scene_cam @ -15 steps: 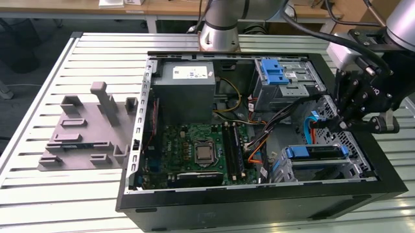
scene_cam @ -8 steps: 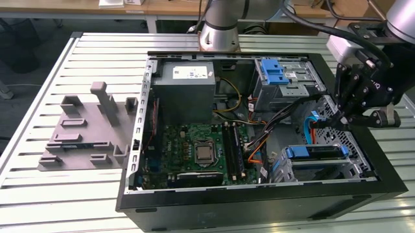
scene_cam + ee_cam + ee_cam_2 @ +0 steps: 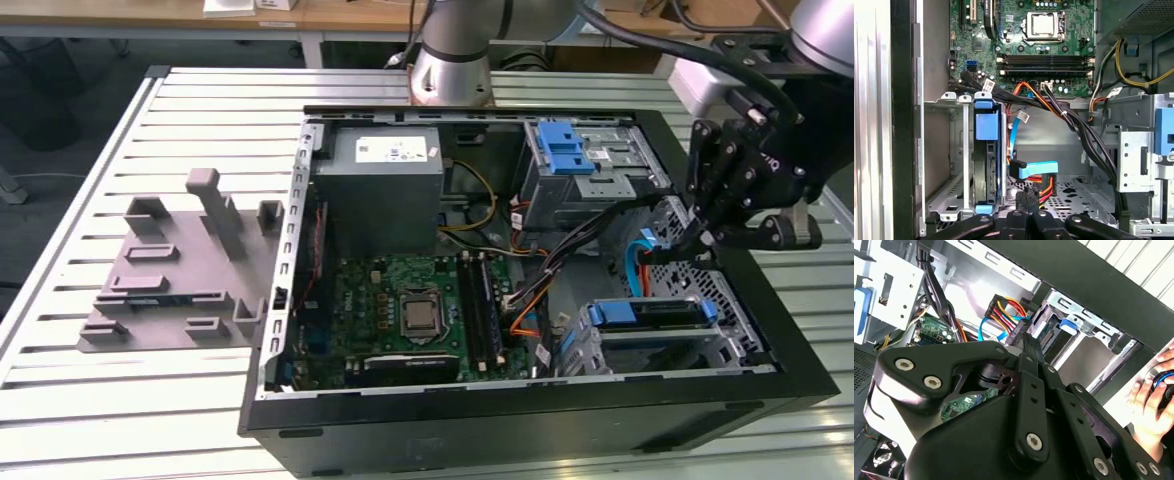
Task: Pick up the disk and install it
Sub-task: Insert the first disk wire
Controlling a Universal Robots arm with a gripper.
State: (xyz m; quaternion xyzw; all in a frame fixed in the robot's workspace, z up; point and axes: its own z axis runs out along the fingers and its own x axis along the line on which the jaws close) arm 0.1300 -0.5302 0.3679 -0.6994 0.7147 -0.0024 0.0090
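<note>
Jaws closed; gripper [image 3: 703, 240] beside blue-railed disk [image 3: 987, 165] seated in cage

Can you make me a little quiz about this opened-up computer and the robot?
1. True or false: the tool is gripping the disk.
2. What colour is the frame on the disk? A red, B blue, C green.
3. Fill the gap: the grey fixture lies on the table at the exterior view's ____ of the computer case.

Key: 1 false; 2 B; 3 left.
</note>
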